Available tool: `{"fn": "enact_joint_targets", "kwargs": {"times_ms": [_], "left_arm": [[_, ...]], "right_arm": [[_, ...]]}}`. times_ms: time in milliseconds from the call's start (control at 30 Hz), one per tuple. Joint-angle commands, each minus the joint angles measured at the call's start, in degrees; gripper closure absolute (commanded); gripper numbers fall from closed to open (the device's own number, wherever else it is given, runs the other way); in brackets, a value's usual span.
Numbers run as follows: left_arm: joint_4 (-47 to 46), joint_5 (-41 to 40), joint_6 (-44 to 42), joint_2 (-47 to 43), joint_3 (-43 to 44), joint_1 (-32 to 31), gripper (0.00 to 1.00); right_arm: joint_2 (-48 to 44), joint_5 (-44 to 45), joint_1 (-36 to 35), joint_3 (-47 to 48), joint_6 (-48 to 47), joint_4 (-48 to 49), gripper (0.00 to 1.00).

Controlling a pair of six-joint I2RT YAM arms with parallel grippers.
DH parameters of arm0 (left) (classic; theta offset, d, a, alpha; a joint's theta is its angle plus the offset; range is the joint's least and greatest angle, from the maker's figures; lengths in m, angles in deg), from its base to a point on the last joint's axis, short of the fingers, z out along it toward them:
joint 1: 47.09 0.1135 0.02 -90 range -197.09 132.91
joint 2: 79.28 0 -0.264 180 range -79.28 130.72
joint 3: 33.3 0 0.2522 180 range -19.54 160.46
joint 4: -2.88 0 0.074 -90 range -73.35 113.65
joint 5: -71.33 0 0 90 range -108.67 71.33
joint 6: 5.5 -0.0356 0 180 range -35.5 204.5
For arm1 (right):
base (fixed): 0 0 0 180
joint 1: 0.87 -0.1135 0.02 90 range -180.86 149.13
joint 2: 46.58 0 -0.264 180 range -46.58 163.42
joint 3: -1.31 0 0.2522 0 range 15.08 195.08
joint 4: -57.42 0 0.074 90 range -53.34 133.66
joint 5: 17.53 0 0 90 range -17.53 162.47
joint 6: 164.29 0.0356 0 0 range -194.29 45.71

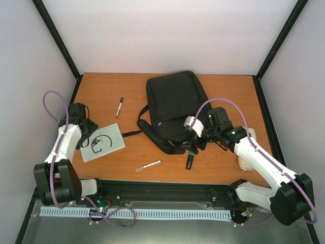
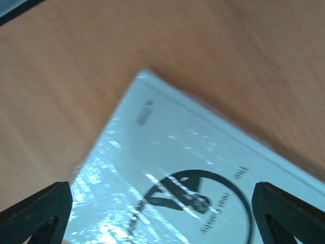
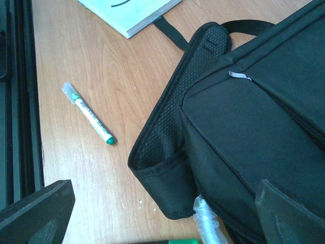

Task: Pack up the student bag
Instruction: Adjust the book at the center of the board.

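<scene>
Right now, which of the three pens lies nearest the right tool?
The black green-ended marker, at the near corner of the student bag, by the right tool. The white green-tipped pen lies further left; the black-and-white pen, far back left.

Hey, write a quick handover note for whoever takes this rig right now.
Left gripper: open, over the booklet.
Right gripper: open, at the near edge of the student bag, which lies flat.
Loose on the table: black-capped pen, white pen, marker, cream pouch.
Done: nothing visibly packed.
Left: open the bag, load everything.
</scene>
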Motion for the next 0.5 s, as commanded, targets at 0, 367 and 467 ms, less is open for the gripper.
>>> {"fn": "enact_joint_targets", "kwargs": {"times_ms": [0,367,467], "left_arm": [[-0.78,-8.12,6.48,-5.87,-4.95,1.55,0.0],[-12.07,6.18,7.63,-5.05,-14.42,1.82,0.0],[-12.28,9.42,7.92,-5.04,-15.84,1.25,0.0]], "right_arm": [[-0.93,-1.55,0.24,-0.03,-0.94,-0.33,0.0],[-0.51,-2.26,0.24,0.0,-1.26,-0.66,0.0],[0.24,-2.46,0.24,0.16,-1.55,-0.95,0.0]]}}
